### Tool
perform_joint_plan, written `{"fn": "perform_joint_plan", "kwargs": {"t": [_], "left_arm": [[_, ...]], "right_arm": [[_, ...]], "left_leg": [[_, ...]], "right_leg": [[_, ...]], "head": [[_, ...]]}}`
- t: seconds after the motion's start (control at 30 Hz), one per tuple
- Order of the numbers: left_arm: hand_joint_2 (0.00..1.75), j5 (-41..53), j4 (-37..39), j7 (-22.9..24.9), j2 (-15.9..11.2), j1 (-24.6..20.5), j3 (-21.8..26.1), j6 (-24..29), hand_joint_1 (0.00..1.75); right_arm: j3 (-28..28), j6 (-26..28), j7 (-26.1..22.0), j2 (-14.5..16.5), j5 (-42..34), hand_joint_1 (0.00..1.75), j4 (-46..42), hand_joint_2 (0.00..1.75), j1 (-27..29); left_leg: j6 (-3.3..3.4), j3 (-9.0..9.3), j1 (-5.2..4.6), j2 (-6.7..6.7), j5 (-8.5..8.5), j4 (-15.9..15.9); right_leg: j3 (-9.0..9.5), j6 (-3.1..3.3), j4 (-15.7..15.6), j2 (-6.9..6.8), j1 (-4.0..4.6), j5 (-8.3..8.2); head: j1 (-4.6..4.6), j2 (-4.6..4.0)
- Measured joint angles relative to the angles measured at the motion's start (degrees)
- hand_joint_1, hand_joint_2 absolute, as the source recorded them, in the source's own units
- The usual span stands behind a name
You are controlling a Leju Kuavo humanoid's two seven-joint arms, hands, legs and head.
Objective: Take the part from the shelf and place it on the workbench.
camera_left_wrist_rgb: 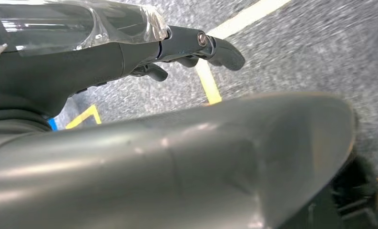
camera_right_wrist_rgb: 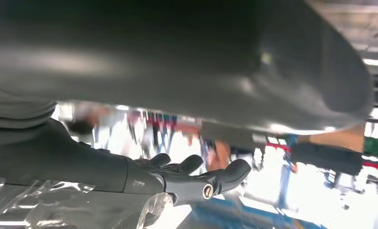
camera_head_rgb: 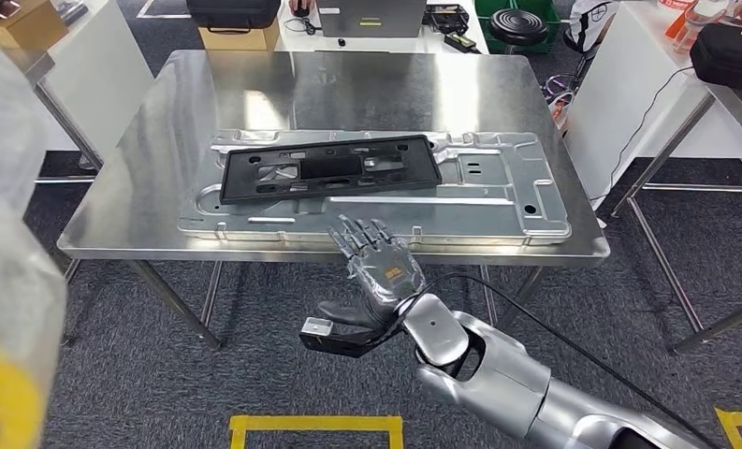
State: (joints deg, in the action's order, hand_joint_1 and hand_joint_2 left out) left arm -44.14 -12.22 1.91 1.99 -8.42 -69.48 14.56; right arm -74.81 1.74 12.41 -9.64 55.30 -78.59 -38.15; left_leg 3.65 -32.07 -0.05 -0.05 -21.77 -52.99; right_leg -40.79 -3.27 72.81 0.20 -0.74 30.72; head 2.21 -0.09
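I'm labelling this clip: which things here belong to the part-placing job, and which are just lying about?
Job:
black part, lying on the metal panel
workbench under both
right hand, at the near edge, holding nothing

Lying about:
cardboard box behind the bench
black bag on the white table
yellow floor tape

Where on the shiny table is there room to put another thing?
The steel workbench is bare along its far edge, behind the large silver stamped panel, and on its left strip beside it. The middle is crowded: the black plastic frame lies on the panel.
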Motion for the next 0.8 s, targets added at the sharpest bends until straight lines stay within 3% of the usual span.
{"fn": "perform_joint_plan", "kwargs": {"t": [0.03,0.1,0.17,0.2,0.27,0.3,0.37,0.43,0.47,0.5,0.53,0.6,0.67,0.7,0.77,0.8], "left_arm": [[0.00,0.0,0.0,0.0,0.1,0.1,0.0,0.1,0.00],[0.00,-0.2,0.0,0.0,0.1,0.4,0.0,0.2,0.00],[0.00,-0.7,0.0,-0.1,0.2,0.7,0.0,0.3,0.00],[0.00,-1.1,0.0,-0.1,0.2,0.9,0.0,0.3,0.00],[0.00,-1.9,0.0,0.1,0.2,1.2,0.1,0.5,0.00],[0.00,-2.2,0.0,0.2,0.2,1.3,0.1,0.5,0.00],[0.00,-2.8,0.0,0.4,0.2,1.6,0.2,0.7,0.00],[0.00,-3.2,0.0,0.7,0.2,1.6,0.4,1.0,0.00],[0.00,-3.4,0.0,0.9,0.2,1.7,0.6,1.1,0.00],[0.00,-3.7,0.0,1.1,0.2,1.7,0.8,1.1,0.00],[0.00,-3.9,0.0,1.3,0.2,1.7,0.9,1.2,0.00],[0.00,-4.2,0.0,1.4,0.2,1.7,1.2,1.2,0.00],[0.00,-4.2,0.0,1.4,0.2,1.6,1.3,1.3,0.00],[0.00,-4.2,0.0,1.5,0.2,1.5,1.3,1.3,0.00],[0.00,-4.2,0.0,1.8,0.2,1.6,1.4,1.2,0.00],[0.00,-4.2,0.0,1.9,0.2,1.7,1.4,1.2,0.00]], "right_arm": [[0.9,2.6,0.1,-0.3,-1.9,0.00,0.5,0.00,1.5],[3.3,7.8,0.0,-0.7,-6.3,0.00,2.1,0.00,4.6],[6.2,12.3,-1.1,-1.0,-11.6,0.00,4.6,0.00,8.0],[7.7,14.2,-2.1,-1.1,-14.5,0.00,6.2,0.00,9.9],[10.5,17.8,-4.7,-1.2,-20.3,0.00,10.5,0.00,14.0],[11.8,19.2,-6.1,-1.2,-22.8,0.00,13.1,0.00,15.8],[14.4,21.2,-8.3,-0.9,-26.8,0.00,18.3,0.00,18.8],[17.1,22.2,-9.8,-0.4,-31.2,0.00,24.4,0.00,21.4],[18.4,22.4,-10.3,-0.2,-33.8,0.00,27.5,0.00,22.9],[19.6,22.3,-10.5,0.0,-36.5,0.00,30.4,0.00,24.3],[20.7,22.1,-10.7,0.1,-38.9,0.00,33.0,0.00,25.7],[22.8,21.2,-10.8,0.4,-43.6,0.00,37.9,0.87,27.8],[25.1,20.3,-10.5,0.8,-47.9,0.00,42.3,1.75,29.8],[26.2,19.9,-10.2,1.0,-49.8,0.00,44.2,1.31,30.7],[28.1,18.9,-9.3,1.3,-52.7,0.00,47.5,0.44,32.2],[29.0,18.2,-8.3,1.4,-54.1,0.00,49.1,0.00,32.8]], "left_leg": [[-0.04,-0.72,-0.05,-0.04,0.55,0.0],[-0.32,-1.85,-0.19,-0.12,1.48,-0.2],[-0.85,-2.44,-0.35,-0.13,2.35,-0.4],[-1.15,-2.59,-0.35,-0.13,2.77,-0.3],[-1.77,-2.82,-0.24,-0.17,3.38,-0.3],[-2.13,-3.24,-0.16,-0.18,2.64,-0.9],[-2.86,-5.00,0.18,-0.16,-1.81,-5.2],[-3.52,-7.24,0.52,-0.15,-7.27,-13.2],[-3.75,-7.69,0.66,-0.15,-8.47,-16.4],[-3.92,-7.23,0.77,-0.15,-8.38,-17.9],[-4.00,-5.78,0.87,-0.15,-7.29,-17.2],[-3.81,0.07,0.98,-0.21,-4.81,-9.8],[-3.11,5.51,0.73,-0.33,-4.58,-1.5],[-2.78,6.69,0.52,-0.36,-4.95,0.6],[-2.06,6.34,0.34,-0.27,-4.81,1.3],[-1.62,5.95,0.36,-0.20,-4.52,1.4]], "right_leg": [[1.79,0.11,-1.3,0.00,0.02,-1.46],[8.21,0.59,-9.3,-0.03,0.18,-3.56],[13.64,1.18,-17.4,-0.10,0.50,-3.18],[14.70,1.42,-19.3,-0.14,0.68,-2.77],[14.43,2.10,-19.9,-0.36,0.64,-3.34],[14.01,2.45,-20.0,-0.52,0.51,-3.81],[12.81,3.09,-20.1,-0.80,0.20,-5.01],[11.40,3.24,-20.1,-0.98,0.20,-6.09],[10.73,3.19,-20.1,-1.19,0.20,-6.56],[10.07,3.07,-20.0,-1.42,0.19,-7.03],[9.42,2.93,-20.0,-1.61,0.17,-7.47],[8.21,2.51,-19.9,-1.61,0.15,-8.42],[7.47,1.87,-19.9,-1.49,0.21,-9.38],[7.31,1.53,-19.9,-1.47,0.21,-9.82],[7.05,0.85,-20.0,-1.36,0.05,-10.46],[6.72,0.58,-19.6,-1.18,-0.07,-10.01]], "head": [[-0.01,0.00],[-0.04,0.00],[-0.07,0.00],[-0.12,0.00],[-0.23,0.00],[-0.27,0.00],[-0.32,0.00],[-0.31,0.00],[-0.31,0.00],[-0.32,0.00],[-0.32,0.00],[-0.33,0.00],[-0.37,0.00],[-0.38,0.00],[-0.40,0.00],[-0.41,0.00]]}}
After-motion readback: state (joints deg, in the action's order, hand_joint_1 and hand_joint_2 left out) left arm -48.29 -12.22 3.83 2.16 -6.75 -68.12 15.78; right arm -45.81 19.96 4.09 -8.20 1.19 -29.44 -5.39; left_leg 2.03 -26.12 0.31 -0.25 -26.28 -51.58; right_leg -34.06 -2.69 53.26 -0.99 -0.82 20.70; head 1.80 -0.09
